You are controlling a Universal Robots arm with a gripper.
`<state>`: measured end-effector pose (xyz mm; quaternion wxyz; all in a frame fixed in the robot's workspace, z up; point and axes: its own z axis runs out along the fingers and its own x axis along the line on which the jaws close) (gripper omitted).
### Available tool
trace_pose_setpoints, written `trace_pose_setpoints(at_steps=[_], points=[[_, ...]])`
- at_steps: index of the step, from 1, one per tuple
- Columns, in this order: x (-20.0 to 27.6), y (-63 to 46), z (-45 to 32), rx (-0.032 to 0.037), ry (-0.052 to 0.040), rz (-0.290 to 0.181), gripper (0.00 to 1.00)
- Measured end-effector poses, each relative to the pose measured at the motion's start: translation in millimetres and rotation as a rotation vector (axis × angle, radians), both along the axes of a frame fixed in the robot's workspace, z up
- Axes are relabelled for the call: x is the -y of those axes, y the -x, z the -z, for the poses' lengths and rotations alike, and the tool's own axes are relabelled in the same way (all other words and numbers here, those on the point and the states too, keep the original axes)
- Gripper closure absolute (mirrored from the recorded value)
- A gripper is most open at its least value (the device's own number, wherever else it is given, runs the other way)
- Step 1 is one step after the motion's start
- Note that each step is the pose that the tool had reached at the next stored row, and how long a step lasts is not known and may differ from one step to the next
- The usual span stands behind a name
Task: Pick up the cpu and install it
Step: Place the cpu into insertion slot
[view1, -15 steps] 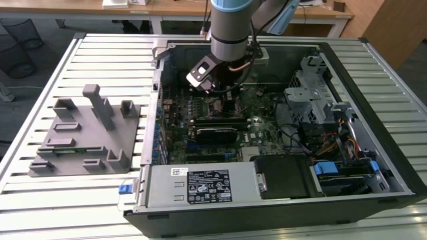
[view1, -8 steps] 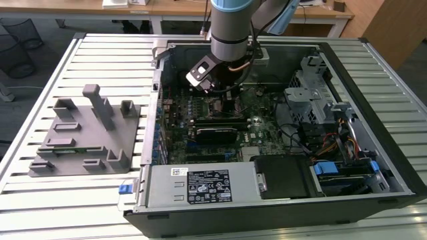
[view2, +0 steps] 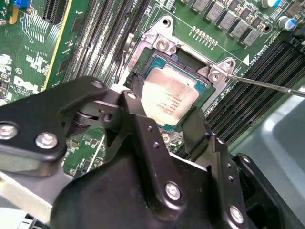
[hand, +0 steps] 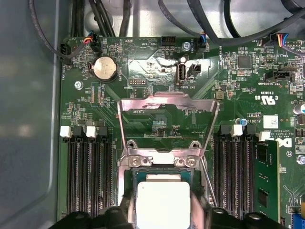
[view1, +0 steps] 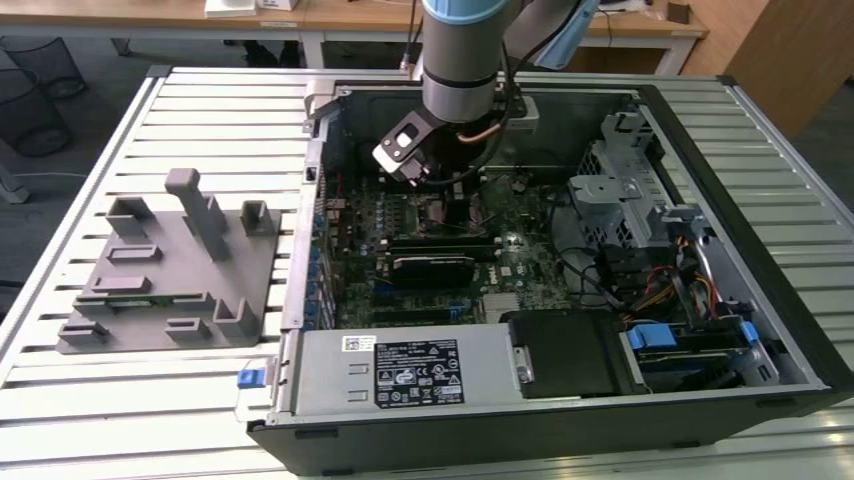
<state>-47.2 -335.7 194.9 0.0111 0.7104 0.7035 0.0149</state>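
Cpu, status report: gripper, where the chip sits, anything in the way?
Gripper low over the socket, straddling the cpu. Cpu lies in the socket; load plate raised. Nothing blocking.

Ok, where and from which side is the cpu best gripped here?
Probably by two opposite thin edges, coming from straight above: the cpu lies flat, silvery top up, at the open socket. Board parts surround it, so a sideways approach looks blocked.
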Motion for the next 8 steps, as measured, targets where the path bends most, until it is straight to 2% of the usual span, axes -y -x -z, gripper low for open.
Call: trace_pose_setpoints(at_steps=[1, 8], points=[[0.0, 0.0, 0.0, 0.0000, 0.0000, 0.000, 0.40], [0.1, 0.0, -3.8, -0.0001, 0.0001, 0.000, 0.40]])
